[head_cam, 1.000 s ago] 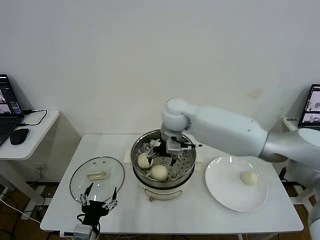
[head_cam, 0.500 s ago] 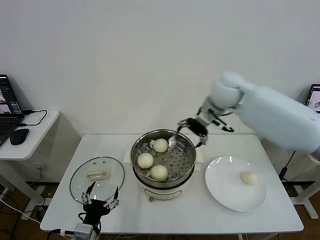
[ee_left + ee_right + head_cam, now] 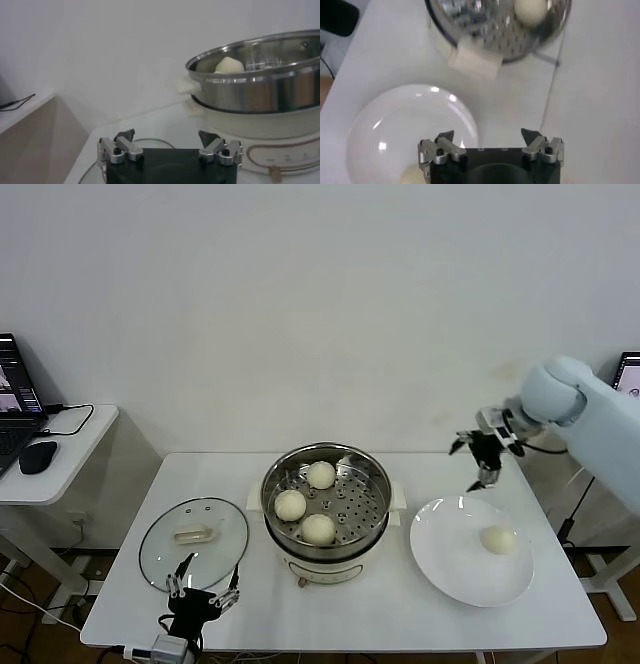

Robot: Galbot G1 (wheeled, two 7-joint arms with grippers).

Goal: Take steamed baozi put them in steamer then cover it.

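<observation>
Smooth round baozi (image 3: 319, 528) in perforated steamer (image 3: 372, 474)

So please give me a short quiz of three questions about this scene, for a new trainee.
1. How many cream-white round buns lie in the shiny steel steamer pot?
2. True or false: the clear glass lid covers the pot.
3. The right tool is: A) open and empty, B) shut on a bun.

Key: 1) three; the fourth bun is on the flat white plate. 2) false, it lies beside the pot. 3) A.
</observation>
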